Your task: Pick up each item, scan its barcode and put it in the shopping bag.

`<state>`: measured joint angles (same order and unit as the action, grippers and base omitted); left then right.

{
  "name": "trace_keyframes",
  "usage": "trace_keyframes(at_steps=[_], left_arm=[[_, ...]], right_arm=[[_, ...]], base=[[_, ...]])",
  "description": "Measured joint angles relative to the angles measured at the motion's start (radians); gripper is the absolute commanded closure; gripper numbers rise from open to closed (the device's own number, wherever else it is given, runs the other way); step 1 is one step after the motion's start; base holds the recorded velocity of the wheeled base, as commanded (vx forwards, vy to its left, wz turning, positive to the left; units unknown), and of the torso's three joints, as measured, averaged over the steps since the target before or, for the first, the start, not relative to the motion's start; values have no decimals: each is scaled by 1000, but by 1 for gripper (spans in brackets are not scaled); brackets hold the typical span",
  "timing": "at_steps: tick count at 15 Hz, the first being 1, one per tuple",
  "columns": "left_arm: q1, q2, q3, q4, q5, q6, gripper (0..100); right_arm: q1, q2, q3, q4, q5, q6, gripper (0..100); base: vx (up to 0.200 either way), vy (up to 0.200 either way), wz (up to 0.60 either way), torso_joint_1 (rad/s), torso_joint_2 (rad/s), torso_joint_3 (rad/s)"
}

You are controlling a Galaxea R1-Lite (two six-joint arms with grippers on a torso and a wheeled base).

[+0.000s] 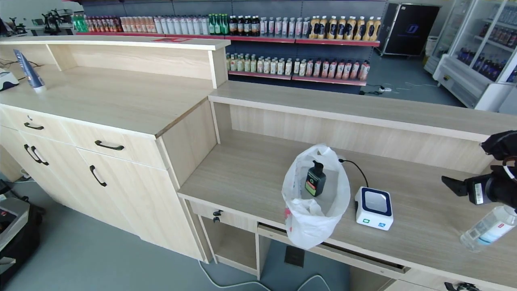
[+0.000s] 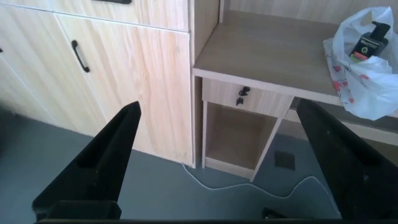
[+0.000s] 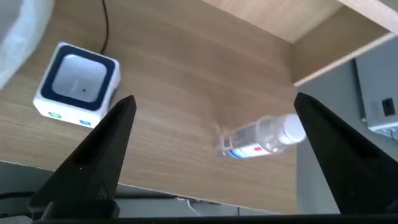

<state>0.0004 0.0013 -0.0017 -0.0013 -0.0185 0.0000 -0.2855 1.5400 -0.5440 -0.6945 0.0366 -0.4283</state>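
Hovering over the counter (image 1: 250, 173) with the right gripper (image 3: 214, 98) spread wide, grasping nothing. Standing upright on the wood below, framed between its two fingers (image 3: 93, 162): clear bottle (image 3: 264, 138) with a white cap, touched by neither. Sitting beyond one finger, apart from that bottle: white scanner (image 3: 78, 84) with a black cable. Standing past the scanner, farther from those fingers: white shopping bag (image 1: 315, 210), dark bottle (image 1: 315, 180) upright inside. Hanging high above the floor, left gripper (image 2: 217, 104) likewise spread, nothing between its fingers, bag well off beyond one fingertip.
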Motion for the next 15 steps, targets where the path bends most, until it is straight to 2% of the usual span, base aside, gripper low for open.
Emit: trace_keyframes(at_steps=[2,4,6,9,11,13,15], left_arm=[[-1,0,0,0,0,0,0],[0,0,0,0,0,0,0],[0,0,0,0,0,0,0],[0,0,0,0,0,0,0],[0,0,0,0,0,0,0],[0,0,0,0,0,0,0],[0,0,0,0,0,0,0]], right_arm=[[-99,-49,18,89,-66,-36,0],[-156,-48,26,91,-72,-81,0],[-198,2,28,0,-50,-89,0],[-247,144,34,-205,100,-91,0],[-276,253,35,-328,163,-67,0],[-283,337,36,-378,229,1,0],[-288,399,36,-406,243,12,0]], base=[[0,0,-600,0,7,2],[0,0,-300,1,1,1],[0,0,0,0,0,0],[0,0,0,0,0,0],[0,0,0,0,0,0],[0,0,0,0,0,0],[0,0,0,0,0,0]])
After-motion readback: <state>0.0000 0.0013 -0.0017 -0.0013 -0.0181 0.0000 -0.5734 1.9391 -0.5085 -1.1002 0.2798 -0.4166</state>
